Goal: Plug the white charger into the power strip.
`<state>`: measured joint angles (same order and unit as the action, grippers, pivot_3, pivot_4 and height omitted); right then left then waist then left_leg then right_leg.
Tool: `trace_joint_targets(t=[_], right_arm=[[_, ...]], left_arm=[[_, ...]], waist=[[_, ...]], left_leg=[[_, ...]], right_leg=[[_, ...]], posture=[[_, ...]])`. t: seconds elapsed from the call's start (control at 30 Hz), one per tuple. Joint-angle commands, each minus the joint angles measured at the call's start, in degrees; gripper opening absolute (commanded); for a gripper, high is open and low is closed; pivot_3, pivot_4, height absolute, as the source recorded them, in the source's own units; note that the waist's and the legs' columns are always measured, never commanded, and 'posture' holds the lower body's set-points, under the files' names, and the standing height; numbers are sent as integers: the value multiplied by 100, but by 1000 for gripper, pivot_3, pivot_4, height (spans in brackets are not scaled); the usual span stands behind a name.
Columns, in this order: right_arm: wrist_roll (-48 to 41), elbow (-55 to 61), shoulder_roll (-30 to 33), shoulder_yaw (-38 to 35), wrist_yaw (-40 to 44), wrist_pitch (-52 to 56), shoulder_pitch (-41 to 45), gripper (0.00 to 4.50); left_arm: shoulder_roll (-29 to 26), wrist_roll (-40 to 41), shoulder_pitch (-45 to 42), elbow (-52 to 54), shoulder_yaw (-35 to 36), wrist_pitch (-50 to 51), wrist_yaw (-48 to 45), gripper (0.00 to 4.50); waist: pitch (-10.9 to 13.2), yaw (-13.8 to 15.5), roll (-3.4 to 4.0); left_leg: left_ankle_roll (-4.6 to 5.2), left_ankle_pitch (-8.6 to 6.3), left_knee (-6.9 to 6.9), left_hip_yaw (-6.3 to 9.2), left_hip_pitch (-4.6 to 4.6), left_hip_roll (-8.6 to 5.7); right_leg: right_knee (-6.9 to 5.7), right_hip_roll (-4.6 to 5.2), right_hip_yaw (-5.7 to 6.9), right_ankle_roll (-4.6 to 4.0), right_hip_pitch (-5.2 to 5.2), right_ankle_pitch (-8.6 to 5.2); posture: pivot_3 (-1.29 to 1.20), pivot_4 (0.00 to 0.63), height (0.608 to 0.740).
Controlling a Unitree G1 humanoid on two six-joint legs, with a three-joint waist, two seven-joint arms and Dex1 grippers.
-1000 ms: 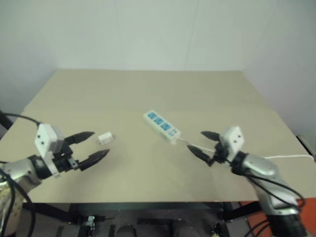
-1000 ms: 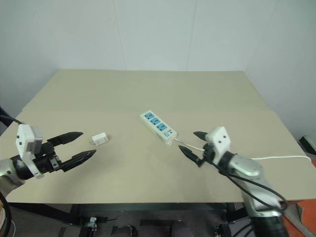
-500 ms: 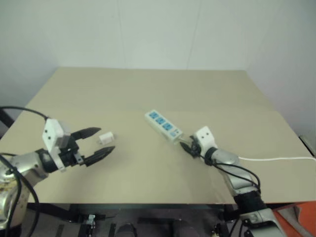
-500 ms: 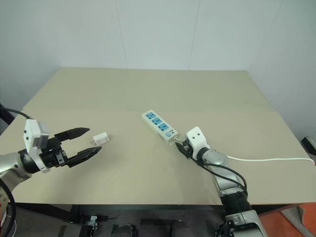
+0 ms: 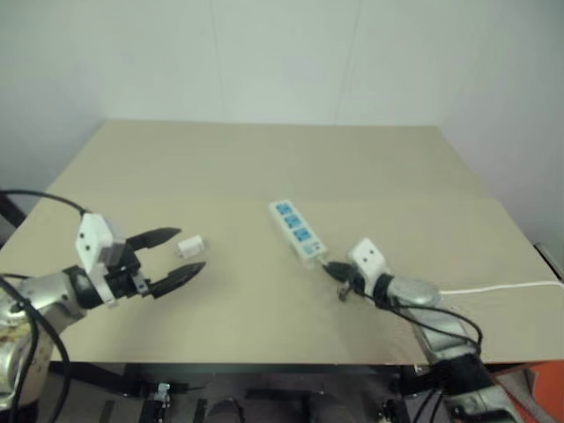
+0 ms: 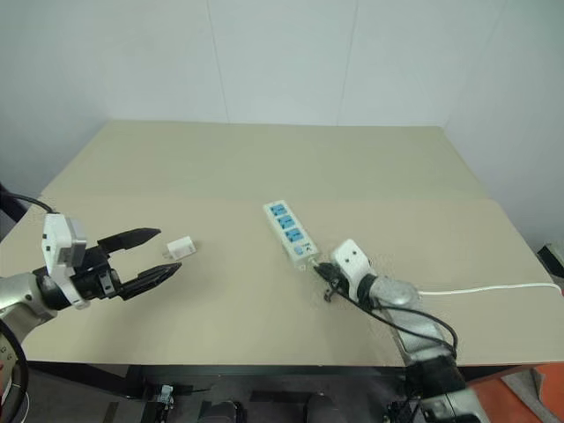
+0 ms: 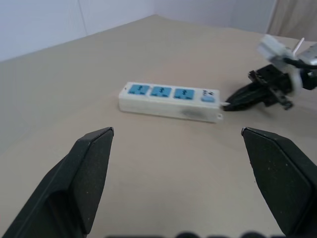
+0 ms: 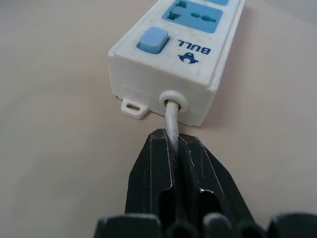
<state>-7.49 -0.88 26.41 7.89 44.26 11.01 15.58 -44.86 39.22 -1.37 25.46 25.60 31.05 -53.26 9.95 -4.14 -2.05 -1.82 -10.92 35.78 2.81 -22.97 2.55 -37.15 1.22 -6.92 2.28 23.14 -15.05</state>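
Lying on the desk [image 5: 264, 167] well left of the power strip [image 5: 296, 232], the white charger [image 5: 189, 245] sits below and ahead of the spread fingers of the left tool [image 5: 173, 257]. Closing squarely on its sides should keep it from skidding. At the strip's near end, the right tool [image 8: 174, 163] is clamped on the cord [image 8: 171, 119]; the right wrist view shows that pinch plainly, while the head views show both ends of the job.

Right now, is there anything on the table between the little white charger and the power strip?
No, just bare table between the white charger and the power strip, as the right eye view shows.
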Motion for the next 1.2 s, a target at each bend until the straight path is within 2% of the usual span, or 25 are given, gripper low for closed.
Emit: trace_joint_targets(t=[0.03, 0.1, 0.13, 0.17, 0.2, 0.37, 0.47, 0.67, 0.8, 0.93, 1.2], right_arm=[[-196, 233, 211, 33, 604, -621, -211, 725], [-54, 54, 294, 104, 667, -692, -218, 1326], [-38, -15, 302, 87, 667, -704, -192, 1326], [-125, -20, 308, 23, 723, -700, -185, 1743], [-198, 0, 311, -27, 762, -683, -189, 1820], [-1257, 646, 100, -407, 1069, -327, -338, 3436], [-1108, 808, -251, -284, 556, -287, -343, 4425], [-189, 496, -1037, 65, -691, -601, -259, 4468], [147, 203, -1193, 216, -961, -761, -229, 4468], [391, -58, -1217, 273, -1140, -1033, -234, 4468], [240, -346, -1314, 477, -688, -953, -166, 4468]], left_arm=[[-89, 45, -27, 119, 3, -122, -35, 4500], [-99, 31, -59, 66, -31, -136, -57, 4500], [-110, 18, -95, 16, -50, -150, -77, 4500], [-120, 6, -123, -21, -66, -163, -91, 4500], [-126, 2, -133, -39, -69, -171, -100, 4500], [-139, 13, -106, -36, -61, -196, -110, 4500], [-135, 5, -124, -50, -86, -218, -103, 4500], [-144, 8, -164, -87, -119, -247, -112, 4500], [-153, 4, -176, -100, -134, -261, -127, 4500], [-155, -3, -185, -105, -136, -266, -139, 4500], [-157, -29, -237, -141, -181, -288, -165, 4500]], waist=[[0, -24, 0], [0, -25, 0], [0, -23, 0], [0, -17, 0], [0, 0, 0], [0, 17, 0], [0, 5, 0], [0, 14, 1], [0, 30, 1], [0, 19, 1], [0, 11, 1]], left_leg=[[0, 0, 0, -1, 1, 0], [0, 0, 1, -2, 6, 1], [0, 0, 2, -2, 6, 2], [0, 0, 3, -2, 9, 1], [-1, 1, 6, 0, 12, 2], [-2, 3, 11, 1, 11, 1], [-2, 2, 9, 1, 10, 3], [-3, 3, 8, 2, 10, 5], [-4, 3, 10, 0, 8, 1], [-4, 3, 6, 0, 7, 3], [-4, 3, 7, 1, 12, 4]], right_leg=[[1, 0, -2, 0, -1, 0], [0, -1, -2, 3, -3, -1], [0, -1, -2, 3, -3, -2], [-2, -1, -1, 4, -4, -1], [-6, -3, -1, 4, -5, 1], [-4, -4, -2, 8, -10, 7], [-2, -4, -1, 7, -8, 6], [-5, -7, -1, 6, -3, 7], [-3, -2, -1, 6, -5, 7], [-2, -3, -1, 5, -2, 6], [-3, -4, 0, 5, -7, 6]], posture=[[0, 150, 740], [0, 150, 740], [0, 150, 740], [0, 150, 740], [0, 150, 740], [0, 150, 740], [0, 150, 740], [0, 150, 740], [0, 150, 740], [0, 150, 740], [0, 150, 740]])
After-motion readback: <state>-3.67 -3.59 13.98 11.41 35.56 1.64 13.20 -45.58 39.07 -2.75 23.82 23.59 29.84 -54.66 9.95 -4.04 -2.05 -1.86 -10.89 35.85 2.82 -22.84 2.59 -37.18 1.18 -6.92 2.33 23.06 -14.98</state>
